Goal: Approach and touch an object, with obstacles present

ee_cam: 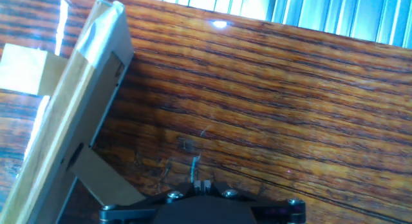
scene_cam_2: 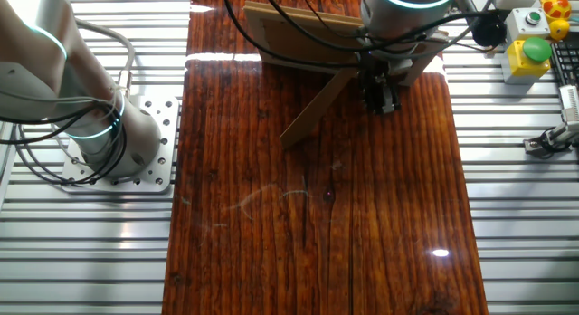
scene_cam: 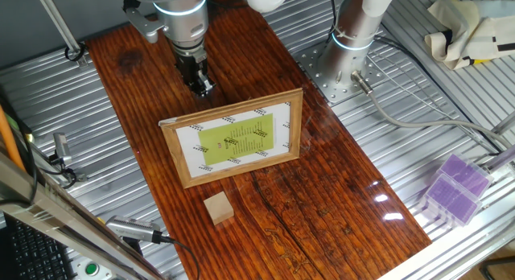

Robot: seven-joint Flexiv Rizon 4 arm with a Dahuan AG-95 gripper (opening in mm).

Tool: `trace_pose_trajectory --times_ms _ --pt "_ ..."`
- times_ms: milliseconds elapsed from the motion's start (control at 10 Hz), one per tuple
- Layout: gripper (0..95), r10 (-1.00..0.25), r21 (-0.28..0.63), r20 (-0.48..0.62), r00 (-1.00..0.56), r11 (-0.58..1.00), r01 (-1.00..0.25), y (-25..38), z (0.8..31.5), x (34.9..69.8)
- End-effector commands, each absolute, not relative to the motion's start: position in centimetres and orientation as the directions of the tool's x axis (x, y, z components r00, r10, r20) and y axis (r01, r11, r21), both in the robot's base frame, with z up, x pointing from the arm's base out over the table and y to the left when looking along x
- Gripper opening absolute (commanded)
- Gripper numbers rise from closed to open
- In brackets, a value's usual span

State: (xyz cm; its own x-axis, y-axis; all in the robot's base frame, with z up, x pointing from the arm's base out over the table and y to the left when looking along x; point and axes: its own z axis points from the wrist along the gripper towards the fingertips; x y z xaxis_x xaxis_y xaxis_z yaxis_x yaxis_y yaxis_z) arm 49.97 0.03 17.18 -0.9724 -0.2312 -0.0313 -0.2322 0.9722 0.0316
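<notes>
Gripper (scene_cam: 203, 88) fingers look together behind the frame (scene_cam: 233, 137); we could topple it reaching the cube (scene_cam: 218, 207)

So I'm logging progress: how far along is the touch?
Early. The tool is well above the board behind the picture frame, touching nothing. The wooden cube sits untouched on the frame's far side. Left: get past the frame, descend, make contact.
</notes>
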Motion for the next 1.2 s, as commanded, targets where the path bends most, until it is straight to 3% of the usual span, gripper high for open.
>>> trace_pose_trajectory --times_ms 100,900,1200 --pt "0.0 -0.237 0.037 -0.030 -0.971 0.970 -0.238 0.05 17.20 49.96" --pt "0.0 -0.353 0.044 -0.012 -0.936 0.934 -0.353 0.04 17.16 49.96" --pt "0.0 -0.343 0.049 0.013 -0.939 0.938 -0.342 0.04 17.15 49.93"
